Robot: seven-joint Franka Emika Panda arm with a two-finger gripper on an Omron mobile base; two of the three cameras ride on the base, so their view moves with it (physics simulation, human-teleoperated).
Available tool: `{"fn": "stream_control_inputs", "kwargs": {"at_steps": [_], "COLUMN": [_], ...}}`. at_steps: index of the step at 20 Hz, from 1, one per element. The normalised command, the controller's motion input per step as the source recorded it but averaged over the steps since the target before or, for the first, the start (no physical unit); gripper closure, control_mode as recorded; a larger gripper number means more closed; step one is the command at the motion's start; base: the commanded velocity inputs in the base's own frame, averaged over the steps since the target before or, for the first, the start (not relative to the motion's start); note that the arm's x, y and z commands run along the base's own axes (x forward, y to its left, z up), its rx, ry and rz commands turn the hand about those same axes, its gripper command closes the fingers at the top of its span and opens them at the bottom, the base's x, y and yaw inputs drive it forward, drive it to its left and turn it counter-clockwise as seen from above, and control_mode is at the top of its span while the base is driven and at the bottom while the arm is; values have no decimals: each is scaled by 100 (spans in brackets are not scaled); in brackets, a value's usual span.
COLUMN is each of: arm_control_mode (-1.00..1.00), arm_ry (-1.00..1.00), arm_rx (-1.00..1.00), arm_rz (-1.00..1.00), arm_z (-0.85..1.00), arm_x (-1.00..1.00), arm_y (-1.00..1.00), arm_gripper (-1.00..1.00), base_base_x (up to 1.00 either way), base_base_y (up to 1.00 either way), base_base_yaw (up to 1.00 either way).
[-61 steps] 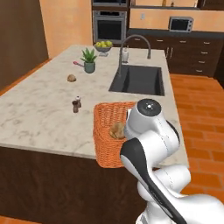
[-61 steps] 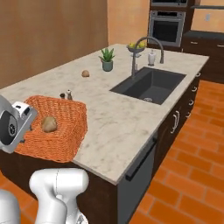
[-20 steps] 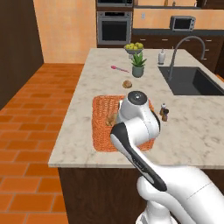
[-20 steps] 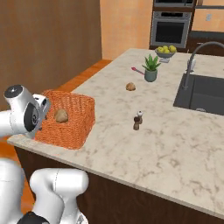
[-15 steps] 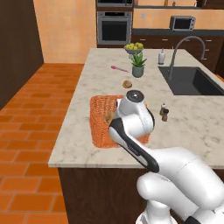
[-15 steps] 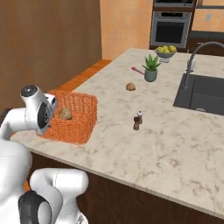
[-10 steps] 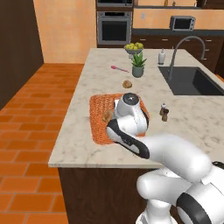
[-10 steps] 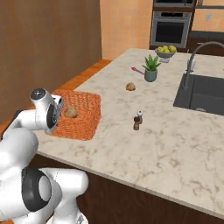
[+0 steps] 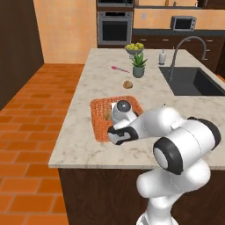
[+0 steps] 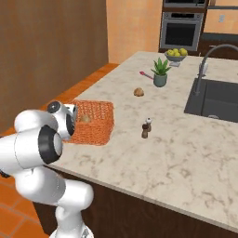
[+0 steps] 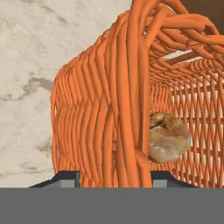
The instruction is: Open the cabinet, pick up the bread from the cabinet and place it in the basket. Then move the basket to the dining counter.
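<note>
The orange woven basket (image 9: 100,119) (image 10: 96,120) sits on the pale marble dining counter (image 9: 86,146) (image 10: 176,144), close to its front edge. Inside it lies the bread (image 9: 107,115) (image 10: 85,119) (image 11: 169,138), a small tan roll. My gripper (image 9: 117,132) (image 10: 69,123) (image 11: 116,177) is at the basket's near wall (image 11: 100,109). Its jaws straddle the woven rim and stand open, with a gap on one side. The cabinet is out of view.
A small dark shaker (image 10: 146,128) stands right of the basket. Farther back are a second brown roll (image 9: 127,84) (image 10: 138,92), a potted plant (image 9: 139,68) (image 10: 161,74), a fruit bowl (image 9: 134,47) and the sink (image 9: 193,81) (image 10: 214,100). Orange brick floor lies left of the counter.
The basket has slid a little farther onto the counter and turned, with my hand on its near wall. The jaws have widened off the rim.
</note>
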Motion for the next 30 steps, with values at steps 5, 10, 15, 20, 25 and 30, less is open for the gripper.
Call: {"fn": "stream_control_inputs", "kwargs": {"at_steps": [5, 10, 15, 20, 25, 30], "arm_control_mode": [-100, -100, -100, -100, -100, -100], "arm_ry": [3, 0, 0, 0, 3, 6], "arm_rx": [0, 0, 6, 7, 11, 26], "arm_rz": [0, 0, -3, -8, -21, -51], "arm_z": [-8, -20, 64, 100, 91, 63], "arm_x": [54, 3, -42, -38, -88, -100], "arm_y": [-4, -10, -30, -13, -26, -22], "arm_gripper": [100, -100, -100, -100, -100, -100], "base_base_x": [0, 0, 0, 0, 0, 0], "base_base_y": [0, 0, 0, 0, 0, 0], "base_base_yaw": [0, 0, 0, 0, 0, 0]}}
